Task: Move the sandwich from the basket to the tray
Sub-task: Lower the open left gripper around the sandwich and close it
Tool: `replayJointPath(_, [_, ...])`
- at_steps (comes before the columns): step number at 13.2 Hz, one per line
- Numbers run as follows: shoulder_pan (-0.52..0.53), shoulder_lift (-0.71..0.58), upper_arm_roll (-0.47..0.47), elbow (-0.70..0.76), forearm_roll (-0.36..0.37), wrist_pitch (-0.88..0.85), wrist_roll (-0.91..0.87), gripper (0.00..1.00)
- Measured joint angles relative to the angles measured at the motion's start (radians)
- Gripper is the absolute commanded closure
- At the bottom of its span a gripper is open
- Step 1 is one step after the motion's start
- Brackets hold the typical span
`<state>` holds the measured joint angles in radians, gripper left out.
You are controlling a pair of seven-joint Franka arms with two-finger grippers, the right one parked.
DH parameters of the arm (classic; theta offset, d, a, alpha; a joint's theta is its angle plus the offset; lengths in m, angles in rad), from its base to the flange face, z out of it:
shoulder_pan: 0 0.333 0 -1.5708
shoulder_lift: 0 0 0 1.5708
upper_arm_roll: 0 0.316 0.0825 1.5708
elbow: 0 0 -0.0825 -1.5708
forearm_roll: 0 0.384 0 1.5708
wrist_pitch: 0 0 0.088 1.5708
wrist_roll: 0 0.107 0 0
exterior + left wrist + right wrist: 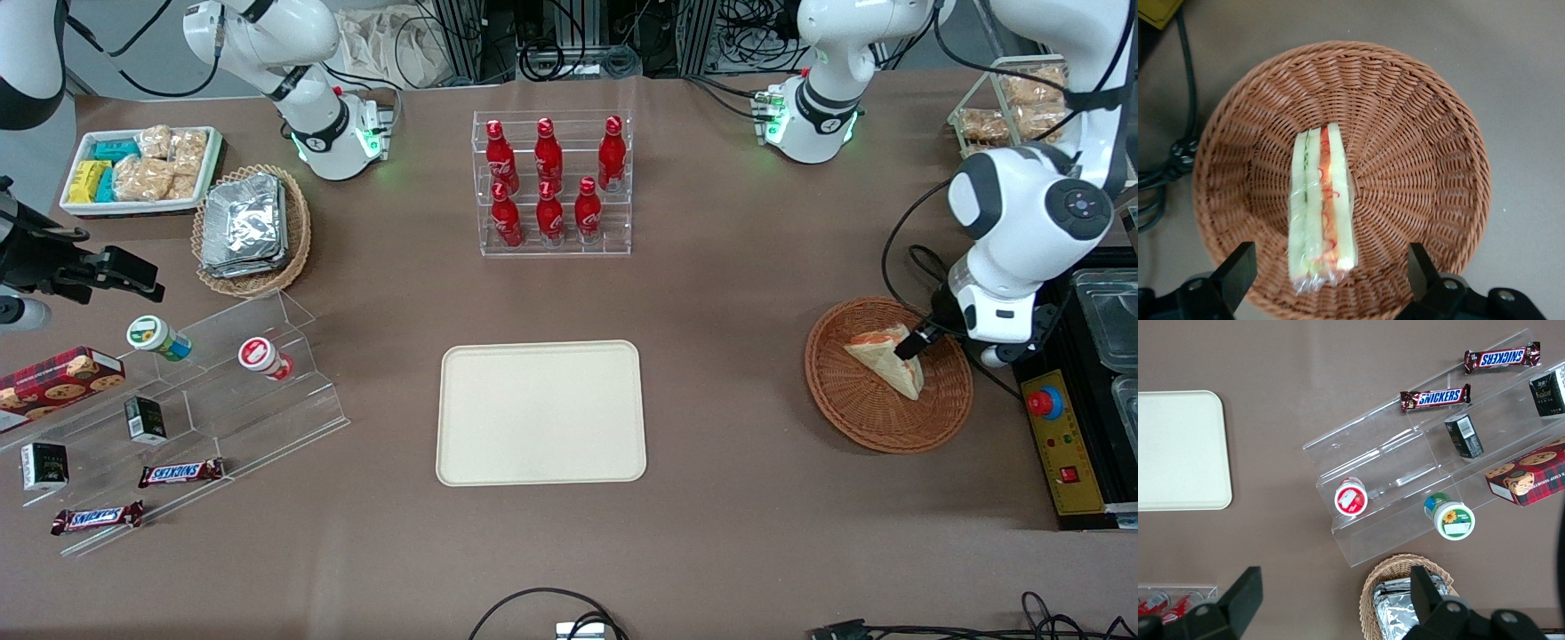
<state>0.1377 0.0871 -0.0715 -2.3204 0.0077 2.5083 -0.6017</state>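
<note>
woven reddish-brown basket (887, 418) sits toward the working arm's end of the table, and i find the clear-wrapped sandwich (1320, 208) lying in it on edge. my gripper (1331, 270) hangs well above the sandwich, jaws spread wide, neither finger (1238, 267) touching. cream tray (540, 412) lies bare mid-table, well apart from the basket.

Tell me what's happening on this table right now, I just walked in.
The working arm's gripper hangs well above the basket, fingers open but not yet around the wrapped sandwich, which lies in the basket and has not been lifted. Nothing is gripped yet. The tray it is meant for sits near the middle of the table with nothing on it, toward the parked arm's end from the basket.
</note>
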Motion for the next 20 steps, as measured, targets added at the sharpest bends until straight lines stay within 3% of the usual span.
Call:
replayJointPath(9, [0.0, 0.105, 0.0, -0.088, 0.0, 0.219, -0.045, 0.0])
replayJointPath(11, [0.0, 0.114, 0.0, -0.093, 0.0, 0.232, -0.046, 0.14])
replayJointPath(14, [0.0, 0.121, 0.0, -0.094, 0.0, 0.24, -0.046, 0.69])
replayJointPath(16, [0.0, 0.121, 0.0, -0.095, 0.001, 0.242, -0.043, 0.9])
replayJointPath(20, [0.0, 0.12, 0.0, -0.095, 0.003, 0.241, 0.051, 0.91])
